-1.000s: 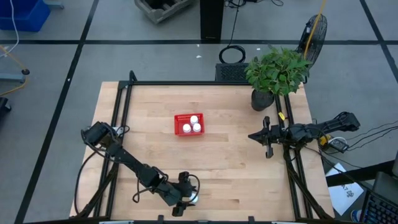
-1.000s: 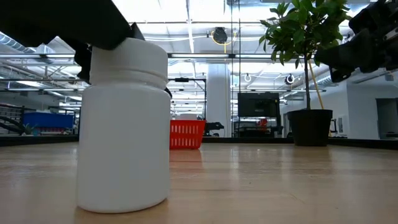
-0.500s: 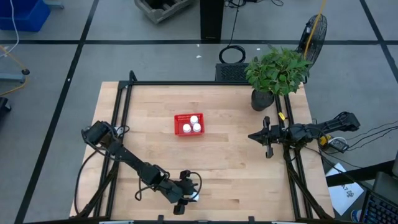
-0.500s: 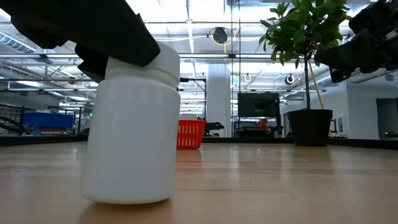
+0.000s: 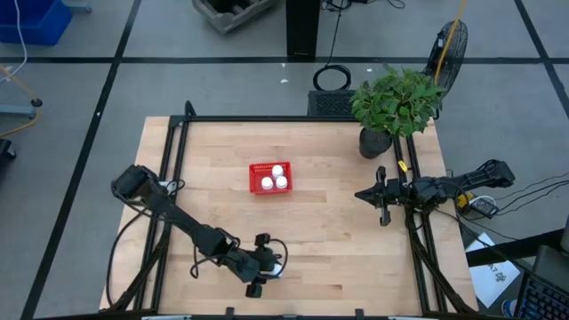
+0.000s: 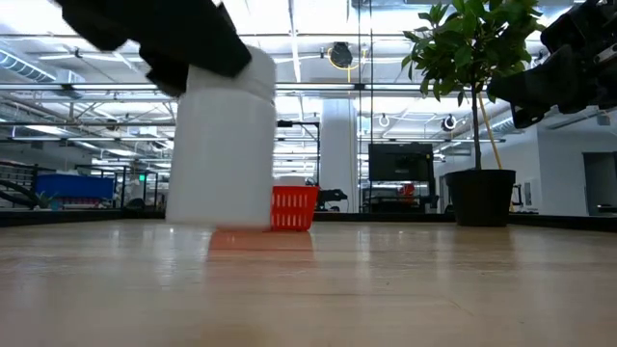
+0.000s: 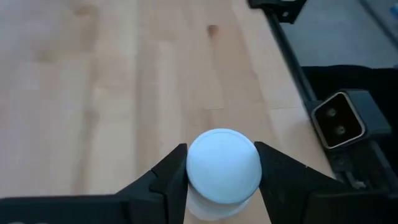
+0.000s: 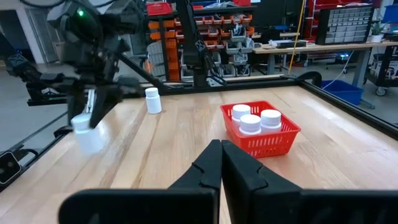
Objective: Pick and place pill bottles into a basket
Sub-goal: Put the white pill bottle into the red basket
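Wood planks in a pale finish made up the tabletop (image 5: 329, 240), framed by dark rails, with grey floor all round it. On the table's back right corner stood a leafy plant in a dark pot (image 5: 377, 142); the low view looked into a bright hall with ceiling lights, and shelving and benches showed in the right wrist view.

At the near edge the left gripper (image 5: 267, 265) was clamped on a white pill bottle (image 6: 220, 145), its fingers (image 7: 166, 180) pressed on either side of the cap, the bottle lifted clear of the wood. Another bottle (image 8: 152, 101) stood on the table well apart from the red basket (image 5: 269, 177), which held three bottles. The right gripper (image 5: 380, 195) waited at the right edge, fingers together and holding nothing.
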`<control>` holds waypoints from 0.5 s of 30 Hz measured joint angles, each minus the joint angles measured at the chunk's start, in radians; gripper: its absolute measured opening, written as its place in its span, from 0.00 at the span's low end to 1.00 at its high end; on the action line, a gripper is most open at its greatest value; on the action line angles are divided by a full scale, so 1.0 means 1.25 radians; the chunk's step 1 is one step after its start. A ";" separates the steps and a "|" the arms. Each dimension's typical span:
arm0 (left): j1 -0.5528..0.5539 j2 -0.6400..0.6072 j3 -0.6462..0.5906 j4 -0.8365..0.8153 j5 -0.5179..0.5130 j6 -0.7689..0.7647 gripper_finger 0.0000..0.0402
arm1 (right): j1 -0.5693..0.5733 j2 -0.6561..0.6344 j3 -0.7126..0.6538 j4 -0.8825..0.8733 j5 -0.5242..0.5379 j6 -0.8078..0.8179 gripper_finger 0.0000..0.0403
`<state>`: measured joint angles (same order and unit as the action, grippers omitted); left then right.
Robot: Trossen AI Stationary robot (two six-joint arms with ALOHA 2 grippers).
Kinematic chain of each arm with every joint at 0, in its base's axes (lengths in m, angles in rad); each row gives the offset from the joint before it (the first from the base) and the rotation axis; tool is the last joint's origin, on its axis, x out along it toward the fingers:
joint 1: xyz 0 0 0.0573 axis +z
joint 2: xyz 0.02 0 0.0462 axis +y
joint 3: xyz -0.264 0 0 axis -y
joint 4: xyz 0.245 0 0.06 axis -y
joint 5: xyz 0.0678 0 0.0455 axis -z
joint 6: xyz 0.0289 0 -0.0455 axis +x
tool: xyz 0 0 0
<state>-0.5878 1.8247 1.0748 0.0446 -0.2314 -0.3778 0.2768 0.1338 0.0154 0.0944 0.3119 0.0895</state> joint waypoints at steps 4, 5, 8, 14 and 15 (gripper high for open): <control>0.000 -0.064 0.000 -0.083 -0.048 0.023 0.41 | 0.000 0.000 0.000 0.000 0.000 0.000 0.00; 0.000 -0.084 0.000 -0.108 -0.067 0.030 0.41 | 0.000 0.000 0.000 0.000 0.000 0.000 0.00; 0.001 -0.139 0.000 -0.160 -0.121 0.047 0.41 | 0.000 0.000 0.000 0.000 0.000 0.000 0.00; 0.026 -0.246 0.000 -0.306 -0.219 0.077 0.44 | 0.000 0.000 0.000 0.000 0.000 0.000 0.00; 0.034 -0.263 0.000 -0.332 -0.237 0.077 0.43 | 0.000 0.000 0.000 0.000 0.000 0.000 0.00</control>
<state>-0.5448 1.4959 1.0744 -0.3701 -0.5271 -0.2817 0.2765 0.1341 0.0151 0.0947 0.3119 0.0895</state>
